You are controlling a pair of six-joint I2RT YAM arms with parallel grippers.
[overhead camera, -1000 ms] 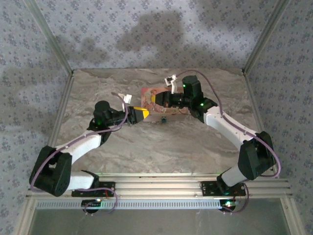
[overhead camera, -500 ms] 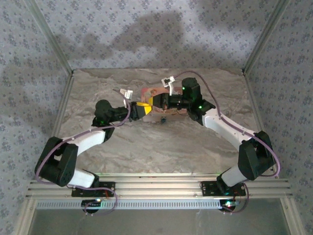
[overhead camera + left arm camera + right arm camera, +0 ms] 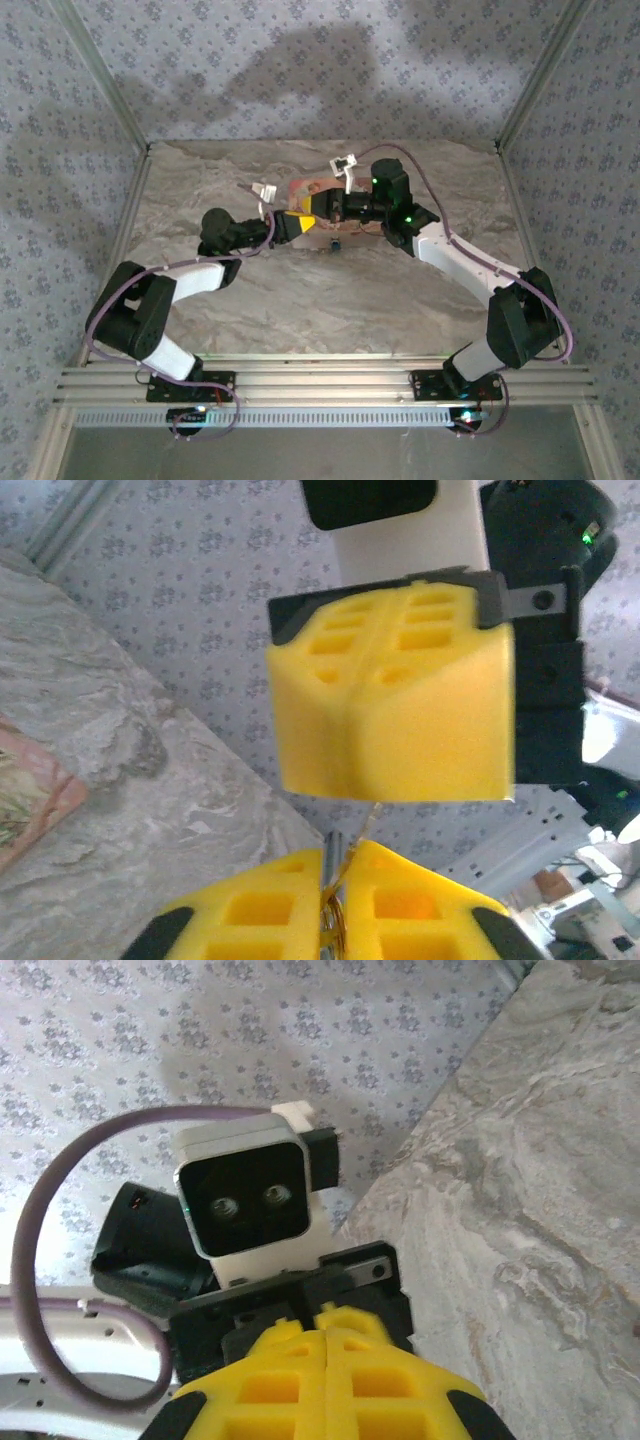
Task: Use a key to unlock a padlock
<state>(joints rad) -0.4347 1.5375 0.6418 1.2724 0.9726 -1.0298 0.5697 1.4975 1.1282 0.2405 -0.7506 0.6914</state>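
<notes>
In the left wrist view my left gripper [image 3: 345,858] is shut on a thin brass key [image 3: 342,892]. The key's blade slants up to the underside of the yellow pads [image 3: 395,710] of my right gripper. From above, the left gripper [image 3: 299,222] and right gripper [image 3: 322,206] meet tip to tip over the left part of the pink box [image 3: 305,187]. The right gripper [image 3: 328,1322] has its pads pressed together, and I see nothing between them. A tiny dark-bluish thing, apparently the padlock [image 3: 335,243], lies on the table just near of the grippers.
The marble table [image 3: 330,300] stretches toward me, with patterned walls around it and metal corner posts [image 3: 110,90]. A corner of the pink box [image 3: 25,790] lies at the left of the left wrist view. The left wrist's camera housing [image 3: 245,1195] faces the right wrist.
The left gripper's jaws have closed. It has edged up and right toward the right gripper, and the left arm's elbow has swung forward and right. The right arm has barely moved.
</notes>
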